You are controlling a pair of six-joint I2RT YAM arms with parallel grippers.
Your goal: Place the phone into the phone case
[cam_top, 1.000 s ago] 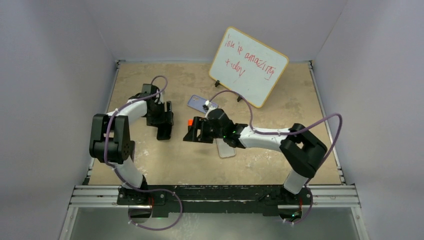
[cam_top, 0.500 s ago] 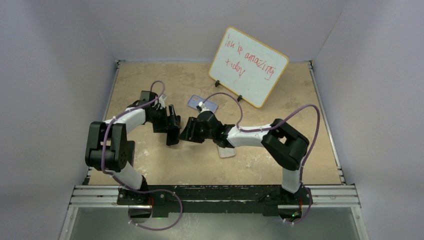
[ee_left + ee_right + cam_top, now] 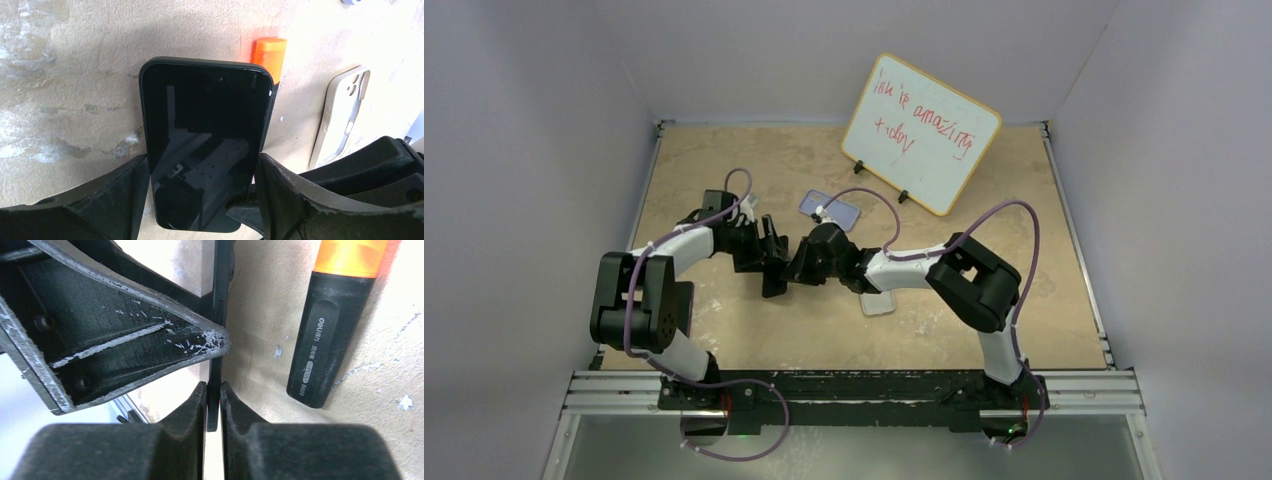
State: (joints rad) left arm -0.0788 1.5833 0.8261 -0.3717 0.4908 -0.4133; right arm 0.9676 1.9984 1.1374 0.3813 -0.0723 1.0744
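Observation:
The phone (image 3: 205, 140), black with a glossy screen, hangs above the table between my two grippers. My left gripper (image 3: 202, 162) is shut on it across its width, one finger on each long side. In the right wrist view the phone (image 3: 220, 300) shows edge-on, and my right gripper (image 3: 213, 400) is shut on its thin lower edge. In the top view both grippers meet at the table's middle, the left gripper (image 3: 769, 255) beside the right gripper (image 3: 796, 268). The lavender-blue phone case (image 3: 829, 209) lies flat just behind them.
A black marker (image 3: 325, 340) with an orange cap (image 3: 269, 52) lies on the table under the phone. A cream-white case-like shell (image 3: 340, 117) lies to the right, under the right forearm (image 3: 894, 268). A whiteboard (image 3: 921, 133) with red writing stands at the back.
The left arm carried the phone rightward to the table's middle. The right gripper moved left to meet it and closed on the phone's edge.

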